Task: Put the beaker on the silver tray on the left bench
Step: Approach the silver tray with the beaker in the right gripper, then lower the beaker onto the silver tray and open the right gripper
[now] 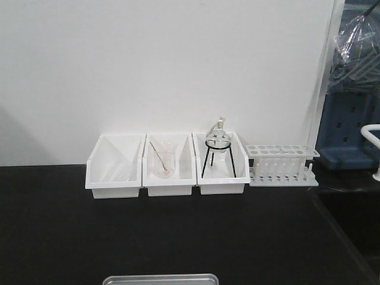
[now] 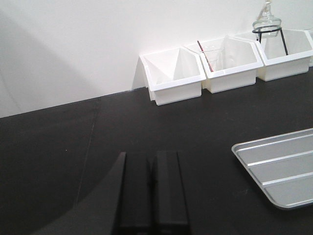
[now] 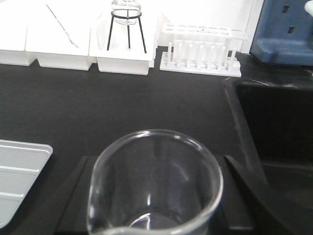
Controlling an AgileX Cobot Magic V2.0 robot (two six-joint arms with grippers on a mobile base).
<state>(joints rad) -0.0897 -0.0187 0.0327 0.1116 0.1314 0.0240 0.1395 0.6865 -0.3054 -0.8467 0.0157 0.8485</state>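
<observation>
Black bench (image 1: pixel 178 237) | beaker (image 3: pixel 154 188) upright, spout toward camera | right end effector (image 3: pixel 156 164) clasps it

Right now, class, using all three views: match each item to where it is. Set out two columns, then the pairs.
Items: 1 beaker; 2 silver tray; 3 round-bottom flask; 4 test-tube rack.
Places: A on a tripod in the rightmost white bin; B gripped by the right hand; C just right of that bin; D flat on the black bench.
Pairs: 1-B, 2-D, 3-A, 4-C.
</observation>
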